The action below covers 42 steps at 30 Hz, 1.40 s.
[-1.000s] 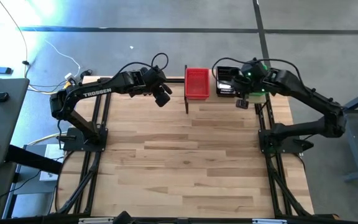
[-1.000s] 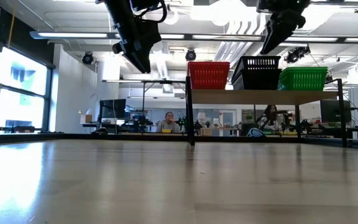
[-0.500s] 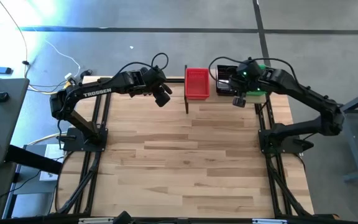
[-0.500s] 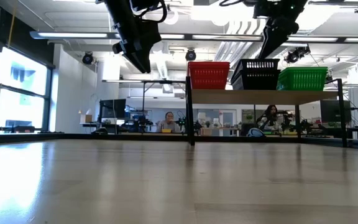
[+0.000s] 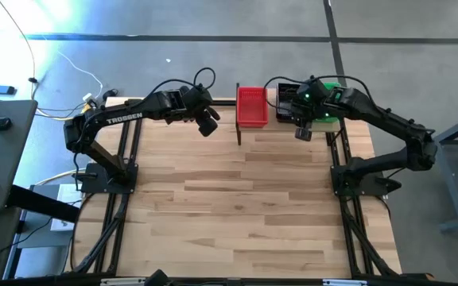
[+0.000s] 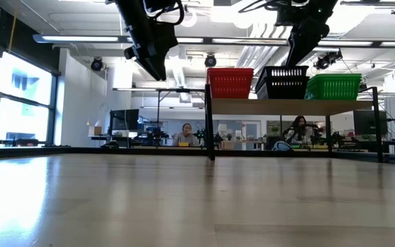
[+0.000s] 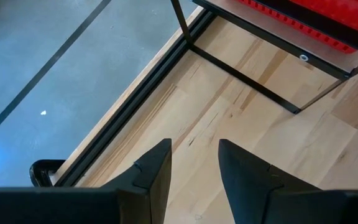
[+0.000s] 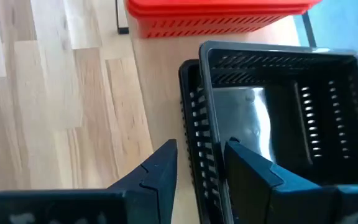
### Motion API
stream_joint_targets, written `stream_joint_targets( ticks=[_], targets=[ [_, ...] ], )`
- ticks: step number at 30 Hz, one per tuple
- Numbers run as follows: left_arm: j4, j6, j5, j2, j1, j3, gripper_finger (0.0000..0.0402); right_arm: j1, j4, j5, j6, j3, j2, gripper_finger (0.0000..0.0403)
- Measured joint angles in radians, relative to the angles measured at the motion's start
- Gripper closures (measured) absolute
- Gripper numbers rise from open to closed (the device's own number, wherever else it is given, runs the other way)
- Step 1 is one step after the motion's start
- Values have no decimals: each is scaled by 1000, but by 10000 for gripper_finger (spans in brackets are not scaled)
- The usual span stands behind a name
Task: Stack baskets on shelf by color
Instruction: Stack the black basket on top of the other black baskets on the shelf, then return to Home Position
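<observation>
The shelf (image 6: 286, 106) stands at the table's far edge with red baskets (image 6: 230, 82), black baskets (image 6: 282, 81) and green baskets (image 6: 333, 86) side by side on it. In the right wrist view the top black basket (image 8: 278, 106) sits askew in the one below it (image 8: 191, 93). My right gripper (image 5: 302, 131) (image 8: 199, 163) hangs open over the black stack's near left wall. To the left of the shelf my left gripper (image 5: 207, 125) (image 7: 194, 163) hovers open high above the table, with nothing between its fingers. My right gripper slants down from the right side, and the black stack's wall (image 8: 197, 149) shows in the gap between its two fingers. I cannot tell whether the fingers touch that wall or stand above it.
The shelf's black frame legs (image 7: 247, 87) rise from the wood-plank table (image 5: 237, 206), which stretches wide toward the near edge. Black arm mounts (image 5: 106, 179) stand at both sides. People sit at desks in the room beyond (image 6: 186, 134).
My right gripper has moved a little toward the table's left edge and slightly down over the black baskets, rolling a bit. The top black basket has sunk a little; the others have stayed where they were.
</observation>
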Motion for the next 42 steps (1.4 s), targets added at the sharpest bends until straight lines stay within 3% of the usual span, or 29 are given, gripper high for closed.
stream_joint_targets(
  ticks=[14,26,32,42],
  targets=[
    [-1,26,0,0,0,0,280,0,17,65,27,83,-5,284],
    [-1,26,-1,0,0,0,280,0,-60,91,49,82,100,284],
    [-2,26,1,0,0,0,280,0,-57,132,56,93,92,284],
    [-26,-12,129,-12,-7,-1,280,0,-31,107,76,200,84,284]
  ],
)
